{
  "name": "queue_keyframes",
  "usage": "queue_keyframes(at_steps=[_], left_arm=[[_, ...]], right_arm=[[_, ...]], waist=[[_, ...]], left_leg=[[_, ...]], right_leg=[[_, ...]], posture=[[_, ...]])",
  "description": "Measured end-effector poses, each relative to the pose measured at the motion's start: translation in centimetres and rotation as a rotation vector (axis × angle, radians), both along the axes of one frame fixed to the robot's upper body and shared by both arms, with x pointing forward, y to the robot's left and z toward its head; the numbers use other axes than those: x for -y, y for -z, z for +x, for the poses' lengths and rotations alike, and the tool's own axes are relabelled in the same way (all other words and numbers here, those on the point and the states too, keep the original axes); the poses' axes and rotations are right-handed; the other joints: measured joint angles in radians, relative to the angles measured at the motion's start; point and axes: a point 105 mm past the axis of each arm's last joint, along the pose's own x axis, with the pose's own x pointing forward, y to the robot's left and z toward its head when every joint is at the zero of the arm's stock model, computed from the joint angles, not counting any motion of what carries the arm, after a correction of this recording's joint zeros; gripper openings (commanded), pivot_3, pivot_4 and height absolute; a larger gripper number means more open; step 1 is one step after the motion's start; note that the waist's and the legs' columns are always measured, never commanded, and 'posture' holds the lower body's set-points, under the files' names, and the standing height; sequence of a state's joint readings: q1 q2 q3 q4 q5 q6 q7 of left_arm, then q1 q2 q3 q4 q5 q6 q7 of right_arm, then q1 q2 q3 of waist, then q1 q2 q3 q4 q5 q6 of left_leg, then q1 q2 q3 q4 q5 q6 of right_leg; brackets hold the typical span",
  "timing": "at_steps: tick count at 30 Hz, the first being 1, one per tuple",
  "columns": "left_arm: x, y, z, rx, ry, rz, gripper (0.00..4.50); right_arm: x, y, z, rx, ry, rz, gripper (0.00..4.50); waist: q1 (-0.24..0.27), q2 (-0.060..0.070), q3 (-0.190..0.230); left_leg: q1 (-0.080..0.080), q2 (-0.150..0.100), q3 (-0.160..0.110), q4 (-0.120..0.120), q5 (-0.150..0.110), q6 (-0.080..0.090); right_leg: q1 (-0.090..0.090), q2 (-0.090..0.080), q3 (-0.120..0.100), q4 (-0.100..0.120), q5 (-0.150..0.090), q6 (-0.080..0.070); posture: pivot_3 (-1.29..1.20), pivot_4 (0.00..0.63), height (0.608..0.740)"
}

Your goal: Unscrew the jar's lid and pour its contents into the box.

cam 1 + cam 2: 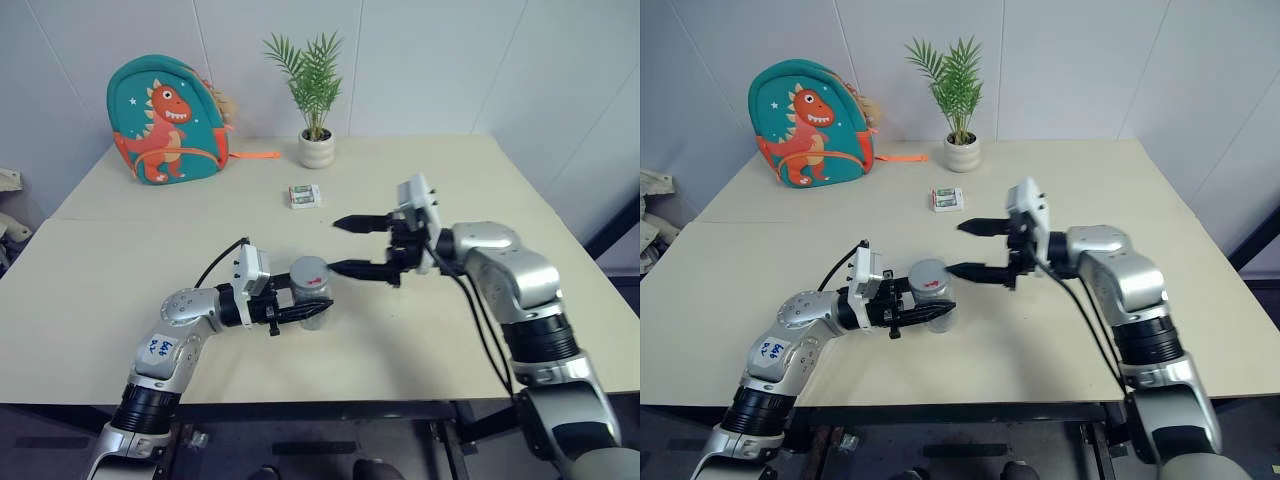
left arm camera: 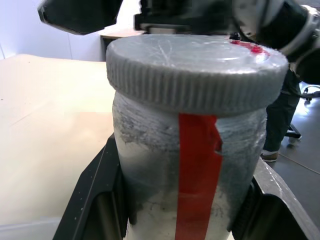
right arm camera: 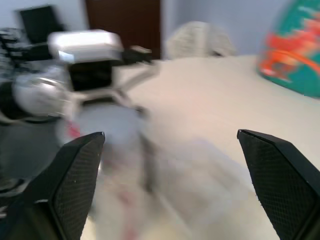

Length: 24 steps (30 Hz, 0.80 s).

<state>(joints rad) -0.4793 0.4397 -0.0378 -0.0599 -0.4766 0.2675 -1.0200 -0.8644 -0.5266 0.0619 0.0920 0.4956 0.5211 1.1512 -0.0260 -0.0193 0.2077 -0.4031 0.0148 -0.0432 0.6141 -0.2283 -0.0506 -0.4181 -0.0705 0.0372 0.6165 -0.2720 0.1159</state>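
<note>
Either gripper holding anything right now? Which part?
The left gripper is shut on the jar, clamped on its body below the lid, which is on. The right gripper is open beside the jar, holding nothing.

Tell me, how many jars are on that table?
1: the jar, lid on, stands near the table's front, gripped by the left gripper. None seem hidden.

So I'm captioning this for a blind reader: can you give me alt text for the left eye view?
The robot's left hand is shut on a small jar with its grey lid still on, held over a beige table. Its open right hand hovers beside the lid. Behind stand a dinosaur backpack, a potted plant and a small packet.
</note>
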Motion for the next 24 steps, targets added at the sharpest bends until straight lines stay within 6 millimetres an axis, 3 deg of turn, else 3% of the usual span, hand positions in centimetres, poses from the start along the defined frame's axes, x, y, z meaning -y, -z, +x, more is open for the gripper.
queue_keyframes(at_steps=[5,10,17,24], left_arm=[[0.2,-0.1,-0.1,0.006,0.01,-0.007,2.0],[0.2,-0.1,-0.1,0.011,0.013,-0.008,2.0],[0.3,-0.1,0.0,0.014,0.013,-0.015,2.0],[0.4,-0.1,0.3,0.006,0.011,-0.022,2.0]], right_arm=[[1.3,0.9,0.4,-0.036,0.038,-0.014,4.47],[1.6,0.1,-0.1,-0.029,0.03,0.001,4.47],[-2.7,-1.3,-3.4,-0.024,-0.127,0.083,4.47],[-6.1,0.2,-4.2,-0.034,-0.111,0.04,4.47]], waist=[[-0.004,0.0,0.0],[-0.003,0.0,0.0],[-0.002,0.0,0.0],[-0.001,0.0,0.0]], left_leg=[[0.0,0.0,0.0,0.0,0.0,0.0],[0.0,0.0,0.0,0.0,0.0,0.0],[0.0,0.001,0.0,0.0,0.0,0.0],[0.0,0.0,0.0,0.001,0.0,0.0]], right_leg=[[0.0,0.001,0.001,0.0,0.0,0.0],[0.0,0.001,0.001,0.0,0.0,0.0],[0.0,0.001,0.001,0.001,0.0,0.0],[0.0,0.001,0.001,0.001,0.0,0.0]], posture=[[0.0,0.15,0.74],[0.0,0.15,0.74],[0.0,0.15,0.74],[0.0,0.15,0.74]])
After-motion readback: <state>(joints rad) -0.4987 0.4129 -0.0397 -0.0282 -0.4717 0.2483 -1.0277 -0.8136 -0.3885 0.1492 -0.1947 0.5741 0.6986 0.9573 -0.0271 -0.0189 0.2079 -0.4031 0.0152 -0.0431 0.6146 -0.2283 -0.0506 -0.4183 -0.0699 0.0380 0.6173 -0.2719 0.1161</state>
